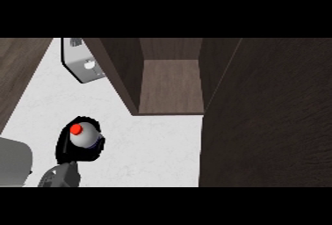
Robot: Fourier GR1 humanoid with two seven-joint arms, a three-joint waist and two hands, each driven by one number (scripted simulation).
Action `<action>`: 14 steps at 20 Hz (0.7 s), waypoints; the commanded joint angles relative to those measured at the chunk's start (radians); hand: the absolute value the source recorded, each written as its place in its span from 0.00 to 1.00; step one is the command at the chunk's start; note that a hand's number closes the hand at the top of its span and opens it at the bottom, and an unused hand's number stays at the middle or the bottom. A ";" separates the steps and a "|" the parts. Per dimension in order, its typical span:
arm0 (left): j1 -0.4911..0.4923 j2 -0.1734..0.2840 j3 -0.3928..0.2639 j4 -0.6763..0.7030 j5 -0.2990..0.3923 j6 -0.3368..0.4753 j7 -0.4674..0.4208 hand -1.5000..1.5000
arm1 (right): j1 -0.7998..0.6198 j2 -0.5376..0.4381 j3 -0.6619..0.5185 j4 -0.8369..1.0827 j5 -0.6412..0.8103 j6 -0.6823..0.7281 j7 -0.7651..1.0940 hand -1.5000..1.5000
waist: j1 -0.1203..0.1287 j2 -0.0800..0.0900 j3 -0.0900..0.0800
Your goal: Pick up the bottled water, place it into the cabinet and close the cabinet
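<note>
The water bottle (83, 137) shows from above as a pale body with a red cap, at the lower left over the white counter (149, 149). My left hand (65, 147) is curled round it, black fingers on both sides, the grey forearm coming in from the lower edge. The wooden cabinet (170, 85) stands open up and to the right of the bottle, and its shelf is bare. Its dark door (266, 114) is swung out and fills the right side. My right hand is not visible.
A light grey block (13, 160) sits at the left edge, close beside my forearm. A grey and white box-shaped appliance (83, 61) is on the counter at the upper left by the cabinet's side wall. Dark wood panelling (16, 70) runs along the far left.
</note>
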 commanded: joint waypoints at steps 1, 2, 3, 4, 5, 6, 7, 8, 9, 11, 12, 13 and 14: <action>0.027 -0.072 -0.062 -0.151 -0.015 0.060 0.076 1.00 | 0.039 0.001 -0.013 -0.225 -0.090 -0.058 0.075 0.00 | 0.010 -0.002 0.000; 0.012 -0.089 -0.092 -0.147 -0.017 0.098 0.099 1.00 | 0.054 0.021 -0.020 -0.168 -0.066 0.004 0.026 0.00 | -0.003 -0.001 0.001; 0.001 -0.090 -0.117 -0.213 0.021 0.103 0.163 1.00 | 0.024 -0.036 -0.062 -0.160 -0.128 -0.050 0.075 0.00 | 0.009 -0.001 0.001; 0.016 -0.091 -0.130 -0.243 0.030 0.114 0.184 1.00 | 0.069 -0.014 -0.059 -0.182 -0.136 -0.015 0.048 0.00 | 0.000 -0.004 0.000; -0.015 -0.091 -0.172 -0.193 0.036 0.154 0.146 1.00 | 0.045 -0.038 -0.050 -0.206 -0.155 -0.049 0.088 0.00 | -0.004 0.002 -0.001; -0.006 -0.092 -0.175 -0.235 0.048 0.172 0.195 1.00 | 0.052 -0.023 -0.049 -0.200 -0.139 -0.041 0.079 0.00 | -0.002 0.001 0.000; 0.014 -0.092 -0.250 -0.293 0.085 0.229 0.223 1.00 | 0.049 -0.026 -0.058 -0.170 -0.133 -0.022 0.051 0.00 | -0.002 -0.003 0.000; -0.017 -0.092 -0.293 -0.279 0.088 0.287 0.213 1.00 | -0.010 -0.037 -0.040 -0.151 -0.120 -0.063 0.078 0.00 | 0.001 0.003 -0.001; 0.004 -0.092 -0.332 -0.326 0.089 0.329 0.229 1.00 | 0.013 -0.029 -0.036 -0.166 -0.124 -0.050 0.071 0.00 | -0.001 0.000 0.000; -0.053 -0.093 -0.345 -0.356 0.097 0.400 0.278 1.00 | 0.016 -0.023 -0.036 -0.180 -0.116 -0.051 0.070 0.00 | -0.005 0.001 -0.001; -0.022 -0.093 -0.367 -0.362 0.078 0.426 0.265 1.00 | 0.078 -0.011 -0.081 -0.136 -0.142 0.029 0.031 0.00 | -0.013 0.000 0.000; -0.085 -0.093 -0.401 -0.382 0.101 0.482 0.306 1.00 | 0.056 -0.011 -0.040 -0.168 -0.104 0.000 0.048 0.00 | -0.014 0.001 0.000; -0.113 -0.093 -0.441 -0.372 0.102 0.507 0.307 1.00 | -0.039 -0.028 -0.014 -0.145 -0.096 -0.092 0.099 0.00 | 0.000 0.006 -0.001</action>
